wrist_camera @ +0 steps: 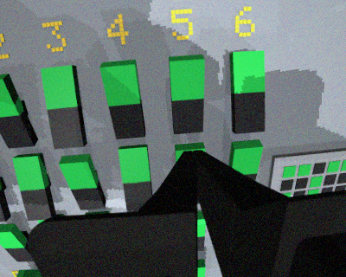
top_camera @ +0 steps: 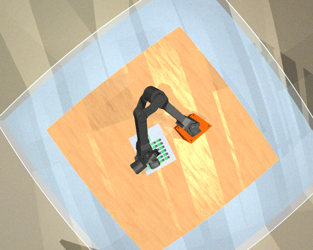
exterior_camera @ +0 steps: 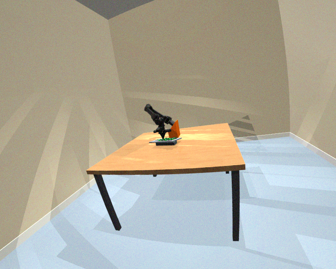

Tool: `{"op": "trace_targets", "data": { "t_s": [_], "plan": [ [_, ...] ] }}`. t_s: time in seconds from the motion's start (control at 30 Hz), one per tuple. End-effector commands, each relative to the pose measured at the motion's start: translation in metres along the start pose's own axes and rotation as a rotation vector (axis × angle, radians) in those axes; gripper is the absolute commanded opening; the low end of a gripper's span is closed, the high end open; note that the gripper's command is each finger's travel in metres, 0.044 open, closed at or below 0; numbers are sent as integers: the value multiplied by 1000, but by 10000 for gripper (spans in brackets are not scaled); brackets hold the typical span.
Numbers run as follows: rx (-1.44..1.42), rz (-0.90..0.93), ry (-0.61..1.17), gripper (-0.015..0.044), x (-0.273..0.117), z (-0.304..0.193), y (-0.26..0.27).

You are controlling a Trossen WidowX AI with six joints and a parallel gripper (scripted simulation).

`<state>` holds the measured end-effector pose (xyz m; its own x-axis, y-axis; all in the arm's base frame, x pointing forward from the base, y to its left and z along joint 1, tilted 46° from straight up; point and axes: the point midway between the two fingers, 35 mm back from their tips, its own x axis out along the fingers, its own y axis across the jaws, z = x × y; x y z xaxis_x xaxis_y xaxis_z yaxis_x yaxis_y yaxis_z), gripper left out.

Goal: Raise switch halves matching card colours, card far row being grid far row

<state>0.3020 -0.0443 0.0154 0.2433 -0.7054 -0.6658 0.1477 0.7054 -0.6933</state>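
Note:
My gripper is shut and empty, pointing down just over the switch panel. In the wrist view its tip overlaps the second-row switch of column 5; contact cannot be told. That switch's green far half looks raised; its near half is hidden. In the far row, the column 4 switch and column 5 switch look green-raised, the column 3 switch and column 6 switch dark-raised. The card is partly visible; its second row starts dark, dark, green, dark, dark. Nearer rows are mostly hidden.
The orange base plate carries the arm beside the panel. The arm's forearm crosses above the panel and hides part of it in the overhead view. The wooden table lies beneath everything.

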Motion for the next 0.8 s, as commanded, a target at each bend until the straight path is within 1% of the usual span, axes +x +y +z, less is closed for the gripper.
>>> {"op": "trace_targets", "data": {
  "t_s": [0.0,0.47,0.53,0.63,0.67,0.77],
  "plan": [
    [-7,3,4,0,1,-2,1],
    [-7,3,4,0,3,-2,1],
    [-1,3,-2,0,-8,0,1],
    [-6,6,-16,0,-52,-3,2],
    [-7,6,-20,0,-60,-4,1],
    [-7,6,-21,0,-62,-4,1]
  ]
}}
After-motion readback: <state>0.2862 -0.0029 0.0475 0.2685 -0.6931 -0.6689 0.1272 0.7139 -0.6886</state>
